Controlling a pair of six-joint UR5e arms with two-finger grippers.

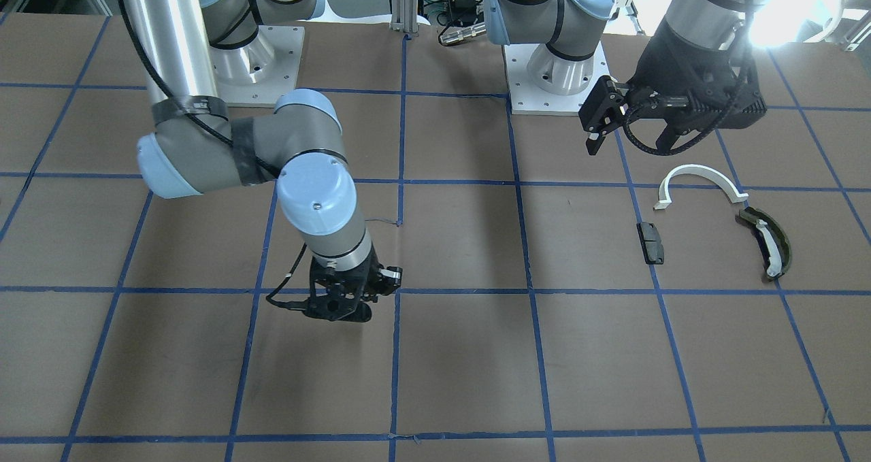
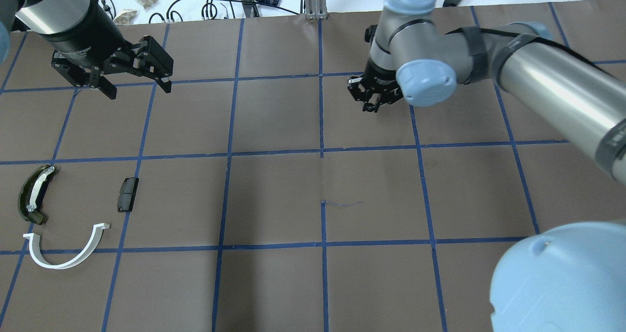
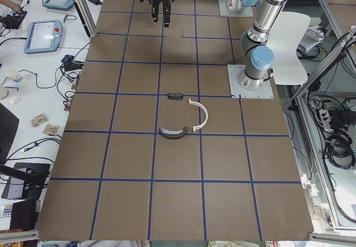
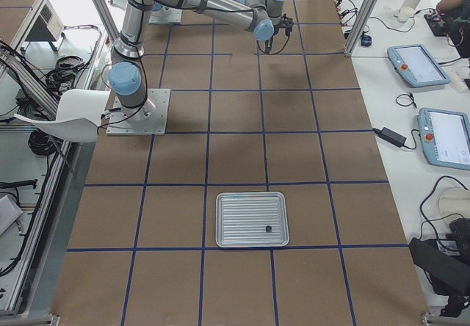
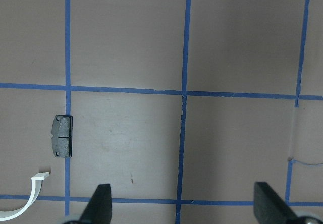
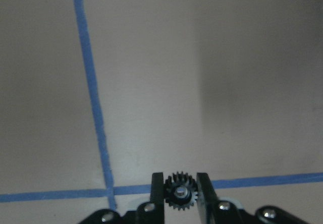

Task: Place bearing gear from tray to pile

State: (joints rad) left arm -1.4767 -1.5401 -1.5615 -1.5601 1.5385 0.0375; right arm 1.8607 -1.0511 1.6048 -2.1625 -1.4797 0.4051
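Note:
A small black bearing gear (image 6: 180, 192) with a silver hub sits clamped between the fingers of my right gripper (image 6: 180, 183), above bare brown table near a blue tape crossing. That gripper (image 2: 370, 107) hangs just right of the table's centre line. The pile lies at the left end: a white half-ring arc (image 2: 66, 251), a small black block (image 2: 127, 194) and an olive curved piece (image 2: 34, 193). My left gripper (image 2: 139, 91) hovers open and empty beyond the pile. The tray (image 4: 252, 219) shows only in the exterior right view, far from both grippers.
A small dark part (image 4: 268, 228) lies on the ribbed metal tray. Both arm bases (image 1: 558, 74) stand at the table's robot-side edge. Cables and teach pendants (image 4: 418, 65) lie on the white side bench. Blue tape lines grid the brown table (image 2: 274, 200).

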